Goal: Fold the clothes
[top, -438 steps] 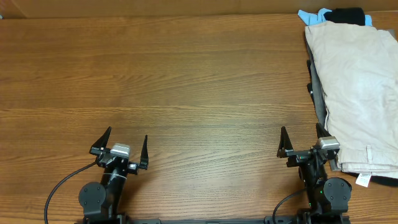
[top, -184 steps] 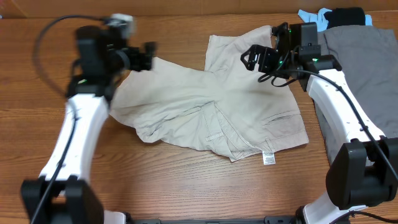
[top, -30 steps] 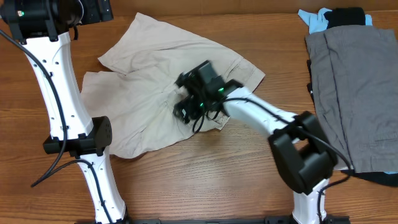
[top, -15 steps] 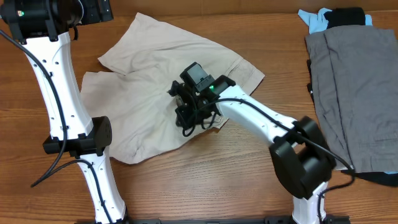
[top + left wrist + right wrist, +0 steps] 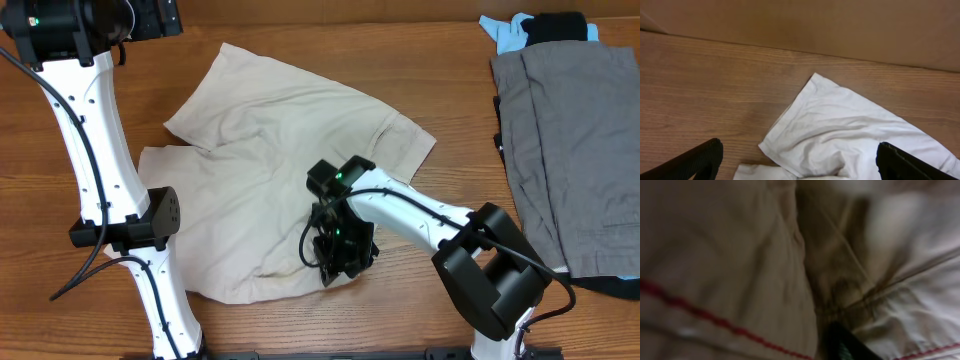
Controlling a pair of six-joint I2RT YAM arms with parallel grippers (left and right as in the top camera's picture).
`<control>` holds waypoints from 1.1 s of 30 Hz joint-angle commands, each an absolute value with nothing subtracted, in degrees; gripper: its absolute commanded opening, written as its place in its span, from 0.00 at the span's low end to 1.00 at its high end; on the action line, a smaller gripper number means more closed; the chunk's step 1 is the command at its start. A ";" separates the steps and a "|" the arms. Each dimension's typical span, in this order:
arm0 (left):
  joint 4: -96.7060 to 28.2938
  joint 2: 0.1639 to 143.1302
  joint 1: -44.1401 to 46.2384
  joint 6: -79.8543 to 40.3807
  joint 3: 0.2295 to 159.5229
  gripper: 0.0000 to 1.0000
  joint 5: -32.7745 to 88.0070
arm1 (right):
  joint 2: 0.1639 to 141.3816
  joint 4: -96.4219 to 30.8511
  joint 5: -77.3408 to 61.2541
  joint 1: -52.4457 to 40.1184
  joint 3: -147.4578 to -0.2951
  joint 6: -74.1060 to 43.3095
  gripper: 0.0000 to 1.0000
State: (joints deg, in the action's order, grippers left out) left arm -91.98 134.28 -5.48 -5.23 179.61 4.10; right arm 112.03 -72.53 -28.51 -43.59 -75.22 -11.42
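Sitting on the near hem of the clothes (image 5: 270, 150), the right gripper (image 5: 338, 262) hides its jaws overhead. Its wrist view gives only blurred khaki with red stitching, so grasping or not, I cannot tell. Only the left wrist view shows the left gripper (image 5: 800, 167) spread wide, empty, above the far corner. Two arms; the clothes, one khaki piece, lie mid-table (image 5: 300, 330); one grey garment (image 5: 570, 150) at right.

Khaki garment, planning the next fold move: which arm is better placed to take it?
Right. The right pincer sits down on the khaki garment at its near edge; the left pincer hangs open, off the cloth by the far corner.
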 commanded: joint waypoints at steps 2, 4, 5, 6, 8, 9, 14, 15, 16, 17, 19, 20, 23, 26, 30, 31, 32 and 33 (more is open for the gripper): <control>-91.92 134.56 -5.21 -3.16 180.00 1.00 4.49 | 108.14 -71.33 -29.67 -43.83 -75.07 -15.14 0.44; -91.92 134.56 -5.21 -3.16 180.00 1.00 4.49 | 104.81 -70.54 -29.61 -43.03 -75.92 -15.33 0.45; -91.92 134.56 -5.21 -3.16 180.00 1.00 4.49 | 102.78 -70.08 -29.15 -42.33 -76.36 -15.92 0.45; -91.90 134.56 -5.21 -3.16 180.00 1.00 4.51 | 101.41 -69.89 -28.10 -41.80 -76.58 -16.91 0.46; -91.85 134.56 -5.23 -3.14 180.00 1.00 4.49 | 97.51 -69.04 -23.99 -40.23 -76.64 -19.77 0.50; -91.74 134.56 -5.23 -2.94 180.00 1.00 4.49 | 95.81 -68.58 -21.56 -39.42 -76.64 -21.45 0.53; -91.20 134.56 -5.21 -2.74 180.00 1.00 4.54 | 92.75 -62.74 -13.58 -35.64 -76.47 -26.94 0.67; -91.18 134.56 -5.17 -2.74 180.00 1.00 4.54 | 93.30 -60.97 -13.52 -35.16 -76.18 -27.44 0.67; -91.18 134.56 -5.17 -2.76 180.00 1.00 4.54 | 93.84 -59.37 -13.52 -34.87 -76.01 -28.40 0.68; -91.20 134.56 -5.17 -2.76 180.00 0.99 4.51 | 94.94 -57.95 -13.50 -34.72 -75.92 -29.54 0.69; -91.24 134.56 -5.19 -2.74 180.00 1.00 4.51 | 97.12 -55.61 -13.56 -34.74 -75.92 -32.42 0.73; -91.29 134.56 -5.21 -2.74 180.00 1.00 4.51 | 98.39 -54.33 -13.78 -34.81 -75.92 -34.02 0.73; -91.46 134.56 -5.21 -2.76 180.00 1.00 4.51 | 101.36 -51.40 -15.00 -35.97 -75.92 -35.48 0.76; -91.48 134.58 -5.21 -2.76 179.89 1.00 4.51 | 102.69 -49.23 -16.60 -37.78 -75.92 -35.46 0.76; -91.44 134.58 -5.21 -2.76 179.72 1.00 4.51 | 102.74 -49.82 -15.81 -40.56 -75.85 -35.46 0.71; -91.46 134.58 -5.21 -2.76 179.72 1.00 4.51 | 102.78 -50.46 -15.53 -41.15 -75.72 -35.66 0.65; -91.46 134.58 -5.21 -2.76 179.72 1.00 4.51 | 102.78 -51.16 -15.20 -41.69 -75.57 -35.66 0.55; -91.48 134.58 -5.21 -2.76 179.72 1.00 4.51 | 102.78 -51.79 -14.85 -42.41 -75.22 -35.66 0.49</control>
State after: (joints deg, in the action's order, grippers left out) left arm -91.53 134.28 -5.48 -4.05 179.61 4.10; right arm 103.35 -50.74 -15.62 -40.71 -75.72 -35.18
